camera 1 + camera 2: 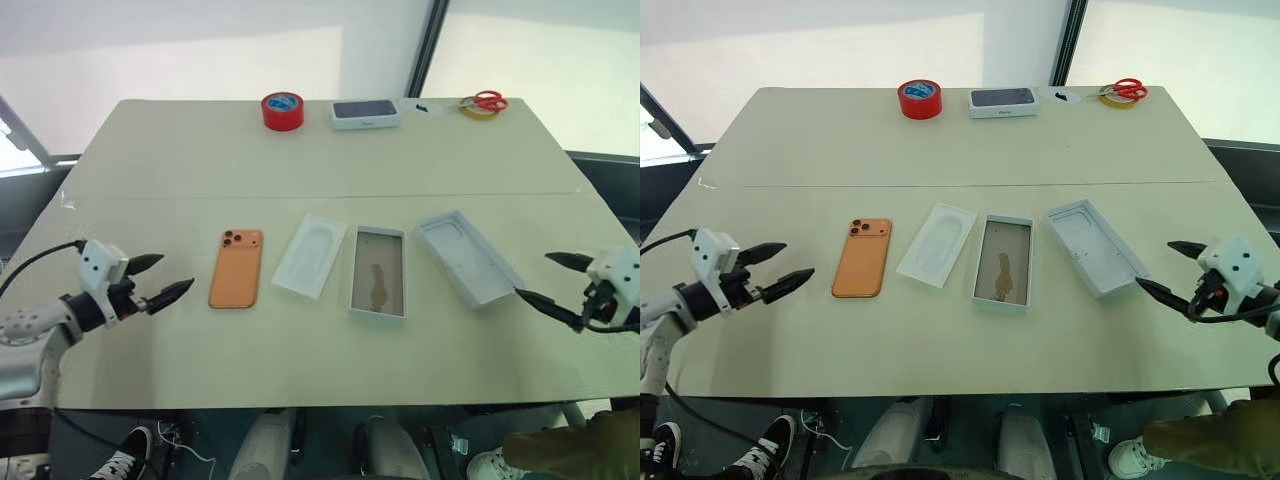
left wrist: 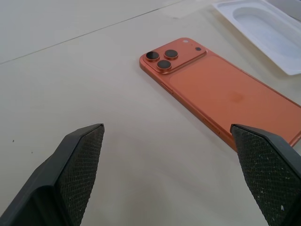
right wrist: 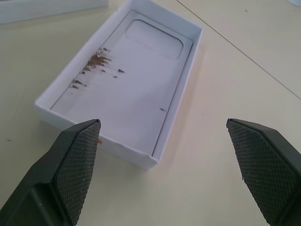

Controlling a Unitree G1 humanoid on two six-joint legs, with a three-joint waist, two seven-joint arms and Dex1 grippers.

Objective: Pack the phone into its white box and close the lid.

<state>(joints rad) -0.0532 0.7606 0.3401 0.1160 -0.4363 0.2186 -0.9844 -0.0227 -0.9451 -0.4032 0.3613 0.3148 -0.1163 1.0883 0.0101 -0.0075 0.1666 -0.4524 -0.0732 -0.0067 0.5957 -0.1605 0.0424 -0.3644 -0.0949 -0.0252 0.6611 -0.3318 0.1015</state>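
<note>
**On the desk: four parts in a row, both claws apart**

Across the pale matte desk (image 1: pixel 180 150), from the robot's left: the phone (image 1: pixel 237 268) lying camera side up, a thin moulded insert tray (image 1: pixel 311 256), the white box (image 1: pixel 379 272) with tan inside, the lid (image 1: pixel 468 258) lying hollow side up. Left claw (image 1: pixel 153 279) and right claw (image 1: pixel 553 279) hang apart and empty beside the row's ends. At the far edge: red tape roll (image 1: pixel 283 110), dark-topped box (image 1: pixel 365 113), scissors (image 1: pixel 487 101).

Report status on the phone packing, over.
Left gripper and right gripper open, empty. Phone flat on table, camera side up; white box and lid open, apart. Insert tray lies between phone and box.
</note>
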